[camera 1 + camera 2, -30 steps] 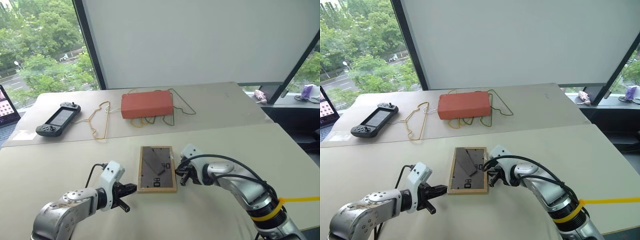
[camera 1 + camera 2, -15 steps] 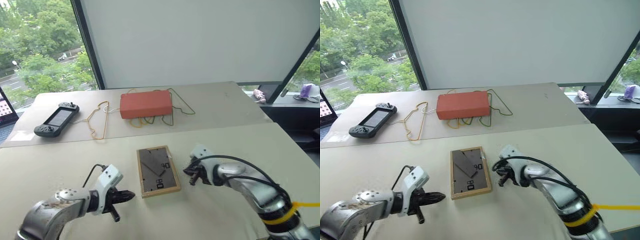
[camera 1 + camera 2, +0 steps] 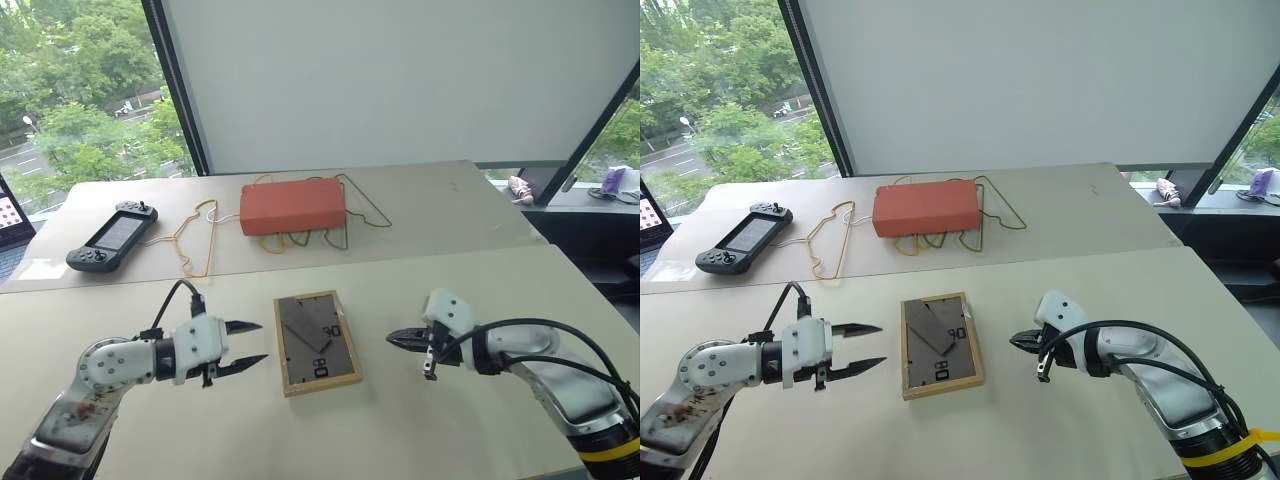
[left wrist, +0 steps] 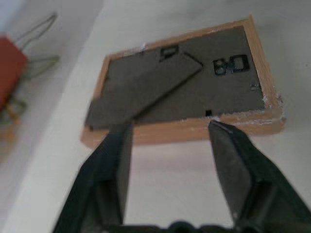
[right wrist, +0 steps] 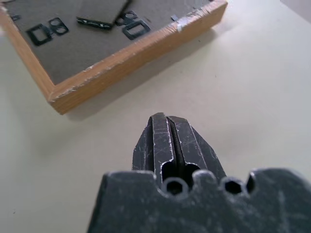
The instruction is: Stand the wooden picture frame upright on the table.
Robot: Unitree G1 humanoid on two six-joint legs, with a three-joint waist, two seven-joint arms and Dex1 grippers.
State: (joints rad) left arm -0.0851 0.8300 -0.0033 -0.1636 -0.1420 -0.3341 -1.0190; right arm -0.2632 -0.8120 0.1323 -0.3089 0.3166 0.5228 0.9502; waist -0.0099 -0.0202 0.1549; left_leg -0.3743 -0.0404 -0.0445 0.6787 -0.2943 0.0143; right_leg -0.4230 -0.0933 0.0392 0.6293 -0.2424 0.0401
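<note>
a pale beige table [image 3: 470,420] fills the lower part of the scene, seen from above and behind two robot arms. the wooden picture frame [image 3: 317,341] lies flat on it, face down, roughly midway between the two grippers. its dark grey-brown back faces up, with the fold-out stand [image 3: 309,325] lying flat against it, and small black hanging fittings near one short end. its light-wood border shows all round.

the left gripper [image 3: 249,345] hovers just to the left of the frame, apart from it, pointing toward its long side. its two black fingers [image 4: 114,160] are spread wide, one above the other in the head view, with nothing between them. from the left wrist camera the frame's long edge lies just beyond the fingertips.

the right gripper [image 3: 398,339] sits to the right of the frame, near it but not touching, pointing at its other long side. its fingers [image 5: 167,141] are pressed tightly together and hold nothing. the right wrist camera shows a corner of the frame ahead on bare tabletop.

further back, on a second tabletop, an orange-red flat box [image 3: 292,207] rests on a tangle of thin wire hangers [image 3: 197,236]. to the left of these lies a black handheld game console [image 3: 115,237]. behind, a large window shows green trees.
</note>
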